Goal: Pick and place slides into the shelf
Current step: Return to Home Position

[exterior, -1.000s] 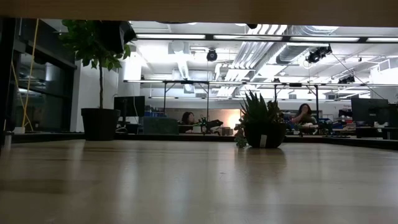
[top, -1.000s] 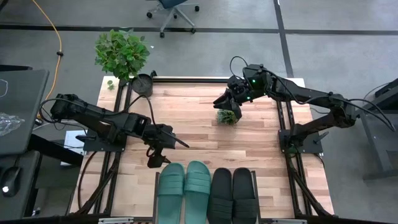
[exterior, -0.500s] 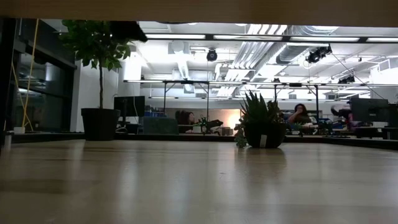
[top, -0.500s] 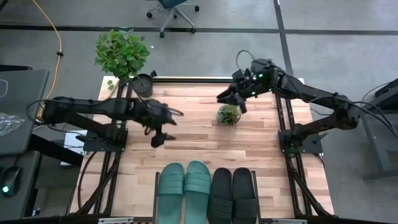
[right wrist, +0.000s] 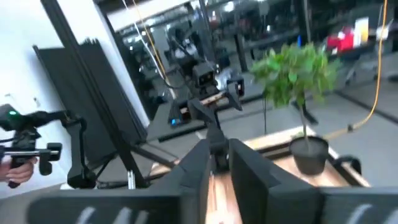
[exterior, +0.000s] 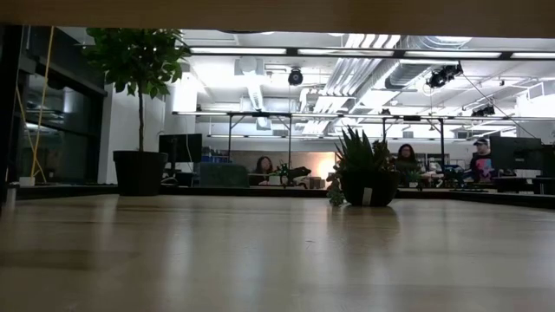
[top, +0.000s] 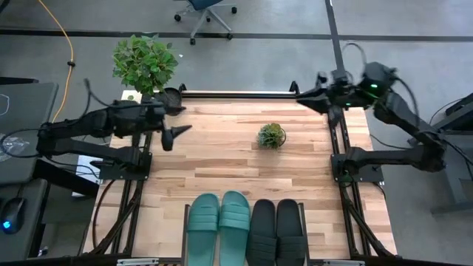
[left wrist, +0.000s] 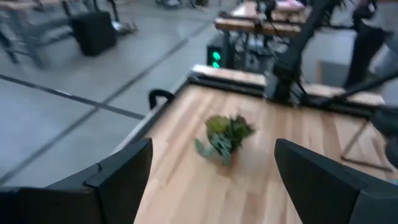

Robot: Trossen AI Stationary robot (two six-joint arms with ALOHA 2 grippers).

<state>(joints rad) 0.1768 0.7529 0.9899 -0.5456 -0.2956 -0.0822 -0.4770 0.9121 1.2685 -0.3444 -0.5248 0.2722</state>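
Observation:
All the slides lie side by side, soles down, in the shelf point(top: 184, 235) at the table's near edge: two teal slides point(top: 219, 224) on the left and two black slides point(top: 276, 230) on the right. My left gripper point(top: 174, 134) point(left wrist: 211, 180) is open, raised over the table's far-left part and far from the slides. My right gripper point(top: 301, 92) point(right wrist: 217, 168) hovers over the far-right corner with its fingers close together. Neither gripper holds anything.
A small potted plant point(top: 271, 136) point(exterior: 364, 169) point(left wrist: 224, 134) stands on the tabletop's far middle. A large potted plant point(top: 145, 65) point(right wrist: 298, 81) stands on the far-left corner. Bare wood point(top: 236, 174) lies between the small plant and the slides. People sit in the room behind.
My left gripper has swung from just beside the teal slides toward the table's far-left edge, rising. My right gripper has pulled back from above the small plant toward the far-right corner. The slides and the plant have stayed put.

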